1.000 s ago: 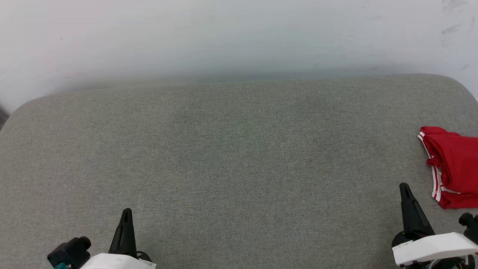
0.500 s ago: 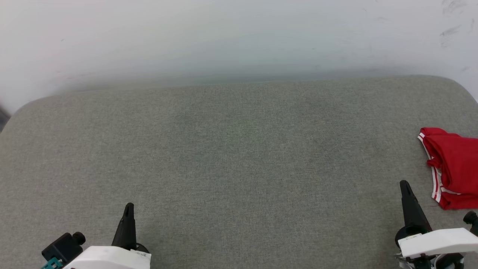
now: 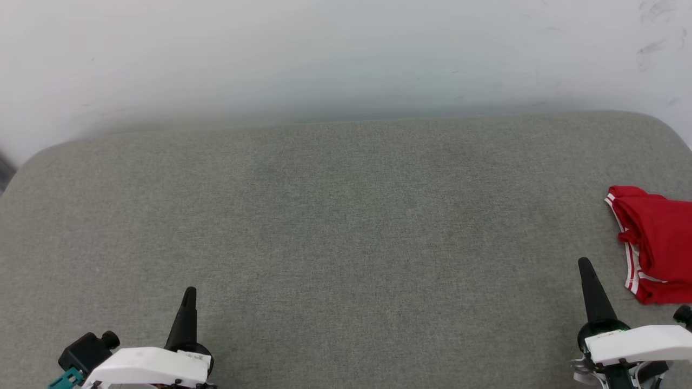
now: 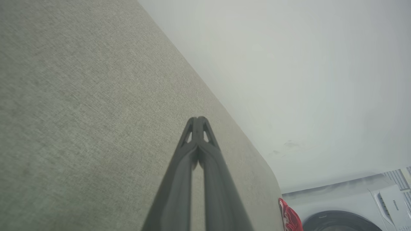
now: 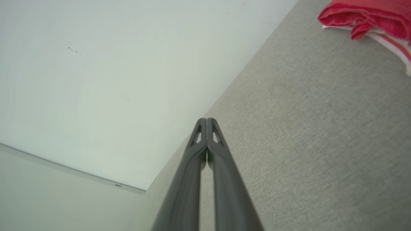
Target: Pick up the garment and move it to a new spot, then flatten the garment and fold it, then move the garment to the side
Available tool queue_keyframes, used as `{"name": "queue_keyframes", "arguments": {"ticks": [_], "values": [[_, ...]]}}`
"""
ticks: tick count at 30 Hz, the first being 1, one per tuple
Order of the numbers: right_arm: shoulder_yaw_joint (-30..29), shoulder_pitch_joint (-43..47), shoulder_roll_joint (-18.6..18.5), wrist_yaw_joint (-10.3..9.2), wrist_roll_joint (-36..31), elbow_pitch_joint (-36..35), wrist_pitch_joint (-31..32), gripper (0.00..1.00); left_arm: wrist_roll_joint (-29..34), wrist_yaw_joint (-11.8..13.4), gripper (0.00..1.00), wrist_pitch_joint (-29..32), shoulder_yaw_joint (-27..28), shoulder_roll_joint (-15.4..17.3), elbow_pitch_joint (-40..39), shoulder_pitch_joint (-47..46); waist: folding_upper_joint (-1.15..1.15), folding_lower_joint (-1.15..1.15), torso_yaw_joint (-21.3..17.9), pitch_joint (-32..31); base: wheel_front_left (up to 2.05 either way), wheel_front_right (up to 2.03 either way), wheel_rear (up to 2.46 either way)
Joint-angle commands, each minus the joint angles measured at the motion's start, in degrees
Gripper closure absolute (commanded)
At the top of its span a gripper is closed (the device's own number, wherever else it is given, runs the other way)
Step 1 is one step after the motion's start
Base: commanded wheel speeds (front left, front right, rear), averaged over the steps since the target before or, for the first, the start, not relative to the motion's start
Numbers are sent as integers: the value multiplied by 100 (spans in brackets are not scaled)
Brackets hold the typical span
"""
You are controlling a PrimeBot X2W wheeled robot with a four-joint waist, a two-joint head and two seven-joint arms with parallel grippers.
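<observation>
Lying folded at the right edge of the cushion (image 3: 346, 216), cropped in the head view: garment (image 3: 657, 243), soft red folds with red-and-white striped trim. From the left wrist, just a red sliver before a washer (image 4: 353, 202). Near the right gripper (image 3: 584, 266), untouched. Shut tight on nothing, like the left gripper (image 3: 189, 294). Coarse grey weave, rounded corners, white wall (image 3: 346, 54).

The left gripper (image 4: 199, 121), fingers pressed together, hangs over the grey cushion (image 4: 80, 112), the red garment (image 4: 290, 218) at its far corner.
</observation>
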Motion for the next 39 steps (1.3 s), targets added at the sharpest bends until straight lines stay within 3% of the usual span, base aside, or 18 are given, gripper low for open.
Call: {"name": "queue_keyframes", "arguments": {"ticks": [1,39], "values": [[-23,-144,11,0,173,-30,35,100,-174,-52,100,45,31,39,-18,-139,0,0,1,-3,0,0,0],[-172,-362,119,-1,2194,170,584,100,-2317,-348,100,594,204,24,365,-557,0,0,27,-77,0,0,0]]}}
